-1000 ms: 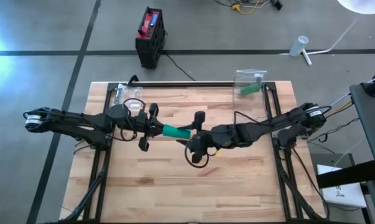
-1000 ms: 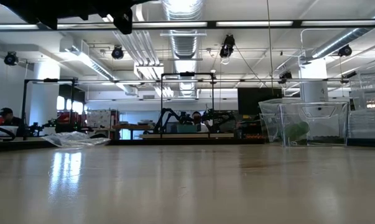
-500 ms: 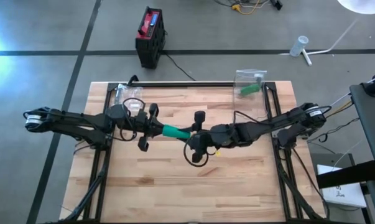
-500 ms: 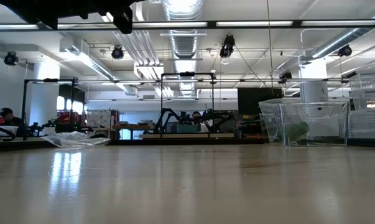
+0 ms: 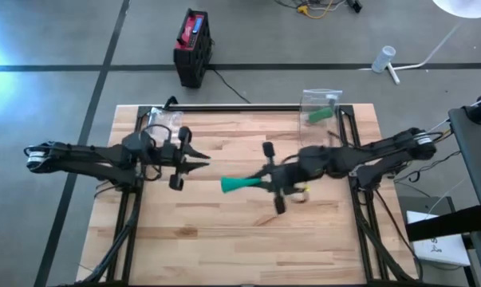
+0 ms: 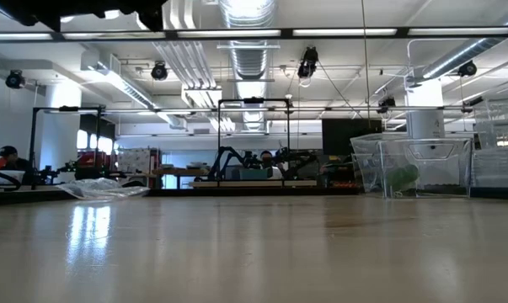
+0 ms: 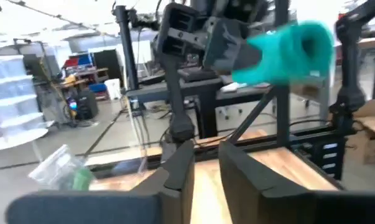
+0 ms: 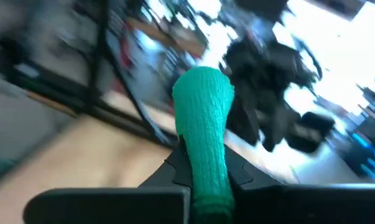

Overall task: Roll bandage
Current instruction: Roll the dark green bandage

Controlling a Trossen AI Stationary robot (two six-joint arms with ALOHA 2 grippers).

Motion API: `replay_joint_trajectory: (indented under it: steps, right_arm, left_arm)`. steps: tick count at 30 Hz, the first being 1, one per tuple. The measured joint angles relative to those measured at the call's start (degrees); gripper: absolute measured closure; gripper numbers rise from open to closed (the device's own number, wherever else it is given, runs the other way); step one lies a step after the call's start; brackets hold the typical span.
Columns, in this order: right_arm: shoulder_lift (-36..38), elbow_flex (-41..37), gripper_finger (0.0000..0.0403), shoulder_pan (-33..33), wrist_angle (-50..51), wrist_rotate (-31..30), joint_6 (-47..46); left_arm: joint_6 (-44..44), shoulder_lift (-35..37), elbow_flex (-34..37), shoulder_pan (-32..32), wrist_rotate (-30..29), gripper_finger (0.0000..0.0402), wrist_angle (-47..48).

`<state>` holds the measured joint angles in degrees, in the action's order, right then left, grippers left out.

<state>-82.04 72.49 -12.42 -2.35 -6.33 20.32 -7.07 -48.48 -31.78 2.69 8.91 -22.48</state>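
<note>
The bandage is a teal roll [image 5: 238, 184] held in the air over the middle of the table, with my right gripper [image 5: 262, 182] shut on it. The right wrist view shows the roll [image 8: 204, 118] running out past the fingers, its free end wider. My left gripper [image 5: 200, 163] hovers a short way to the roll's left and points at it. Its fingers [image 7: 181, 171] stand a little apart with nothing between them. In the left wrist view the roll [image 7: 293, 46] shows ahead, apart from those fingers. My right gripper pinches the roll between its two fingers [image 8: 175, 168] at the end toward the table's right [image 8: 207, 177]. The fingers come in about level from the table's right and lie along the roll. The roll sticks out past the fingertips toward the left gripper, clear of the table.
A clear bag with a green thing [image 5: 321, 108] stands at the table's far right, and a crumpled clear bag [image 5: 159, 119] lies at the far left. Black frame rails [image 5: 248, 107] run along the far edge and both sides. Bare wood [image 5: 240, 239] lies toward the near edge.
My left gripper has let go of the roll's left end and stayed about where it was. My right gripper has shut on the roll and carried it toward the right and up, so the roll now hangs from that gripper alone.
</note>
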Motion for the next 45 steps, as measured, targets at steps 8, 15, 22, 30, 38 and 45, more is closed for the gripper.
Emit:
replay_joint_trajectory:
  steps: [8, 15, 22, 30, 38, 45]
  right_arm:
    - [9.07, -18.06, 0.0388, 4.3, -28.73, 19.01, -6.24]
    - [5.53, -27.08, 0.0388, 7.5, -53.72, 24.59, -12.67]
    - [-0.92, -24.07, 0.0388, 8.49, -54.87, 25.05, -13.03]
    - [-4.51, -20.12, 0.0373, 8.45, -54.95, 28.86, -13.73]
    - [-4.79, -20.07, 0.0385, 8.57, -54.64, 28.68, -12.24]
    - [-4.79, -19.83, 0.038, 8.82, -54.49, 24.88, -11.69]
  left_arm:
    - [-0.27, -0.05, 6.98, -1.78, 9.78, 0.0286, -21.21]
    - [-1.9, -12.08, 11.83, -2.79, 9.63, 0.0246, -48.94]
    - [-1.89, -23.69, 5.94, -2.8, 6.65, 0.0219, -54.1]
    - [-3.03, -29.98, 0.04, -3.08, 11.21, 0.0201, -54.3]
    - [-3.2, -31.18, -2.7, -3.29, 13.11, 0.0197, -54.25]
    - [-5.94, -31.16, -6.19, -3.29, 12.62, 0.0207, -48.45]
